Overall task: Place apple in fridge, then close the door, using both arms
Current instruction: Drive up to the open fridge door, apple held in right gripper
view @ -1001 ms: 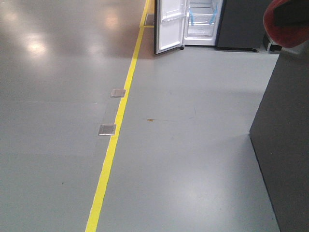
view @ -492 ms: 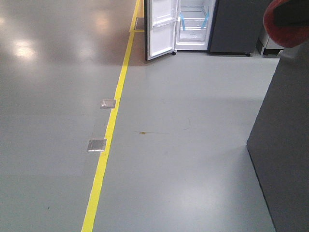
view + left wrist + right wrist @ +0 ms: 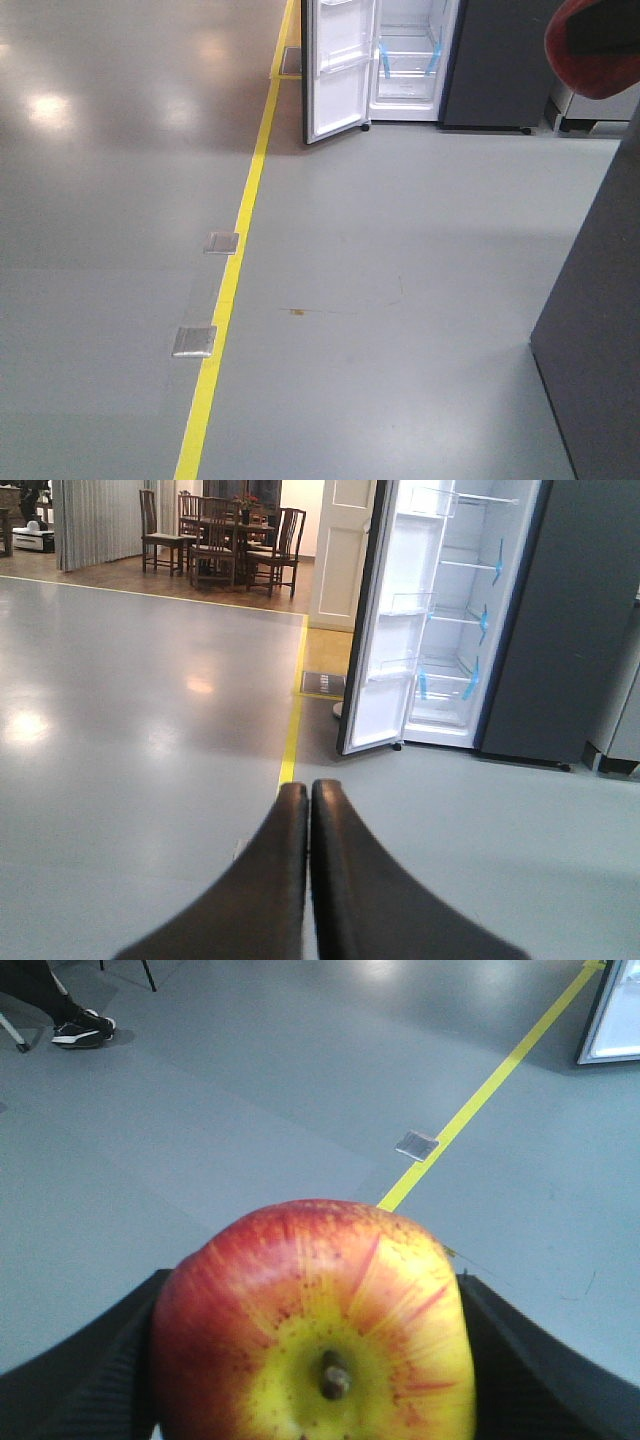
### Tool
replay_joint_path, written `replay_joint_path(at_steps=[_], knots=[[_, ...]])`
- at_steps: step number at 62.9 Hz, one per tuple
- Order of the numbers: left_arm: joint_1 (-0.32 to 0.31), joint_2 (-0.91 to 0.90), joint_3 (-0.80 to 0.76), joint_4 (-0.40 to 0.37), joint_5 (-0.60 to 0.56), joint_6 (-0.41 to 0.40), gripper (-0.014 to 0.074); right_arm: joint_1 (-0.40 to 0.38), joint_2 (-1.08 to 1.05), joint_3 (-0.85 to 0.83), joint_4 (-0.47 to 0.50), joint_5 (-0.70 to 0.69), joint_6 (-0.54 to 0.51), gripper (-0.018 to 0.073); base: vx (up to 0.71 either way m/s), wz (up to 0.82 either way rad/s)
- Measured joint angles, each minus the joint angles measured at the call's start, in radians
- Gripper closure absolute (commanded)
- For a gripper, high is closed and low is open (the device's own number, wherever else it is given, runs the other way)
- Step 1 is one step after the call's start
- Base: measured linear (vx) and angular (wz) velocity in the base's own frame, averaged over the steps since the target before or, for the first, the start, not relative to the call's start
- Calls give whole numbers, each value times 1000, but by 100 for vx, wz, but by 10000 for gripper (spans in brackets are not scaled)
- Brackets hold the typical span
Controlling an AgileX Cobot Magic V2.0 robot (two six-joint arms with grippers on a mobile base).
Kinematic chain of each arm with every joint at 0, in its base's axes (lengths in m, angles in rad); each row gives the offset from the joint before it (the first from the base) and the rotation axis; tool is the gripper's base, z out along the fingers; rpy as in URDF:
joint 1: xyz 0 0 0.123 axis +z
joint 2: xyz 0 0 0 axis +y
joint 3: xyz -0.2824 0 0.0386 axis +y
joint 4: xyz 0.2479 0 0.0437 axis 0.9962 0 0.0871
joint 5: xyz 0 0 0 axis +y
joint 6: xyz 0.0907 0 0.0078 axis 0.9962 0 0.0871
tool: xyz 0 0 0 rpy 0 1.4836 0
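No readable text or labels anywhere

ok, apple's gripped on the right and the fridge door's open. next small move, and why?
Probably drive the base forward toward the fridge. In the front view it stands far off across the floor, its door swung open. The right gripper is shut on the apple, the left gripper shut and empty, so no arm work seems due yet.

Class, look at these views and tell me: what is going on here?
A two-armed robot holds the apple in its right gripper. The left gripper is shut and empty. The fridge stands some way ahead across the grey floor, its door swung open. The apple is not yet inside, and the door is not yet closed.
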Motion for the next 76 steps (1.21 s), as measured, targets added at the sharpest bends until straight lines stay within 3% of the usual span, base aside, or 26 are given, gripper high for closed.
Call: replay_joint_path(at_steps=[76], knots=[[0, 0, 0, 0, 0, 0, 603, 0, 0, 0, 0, 1, 0, 515, 36, -2]])
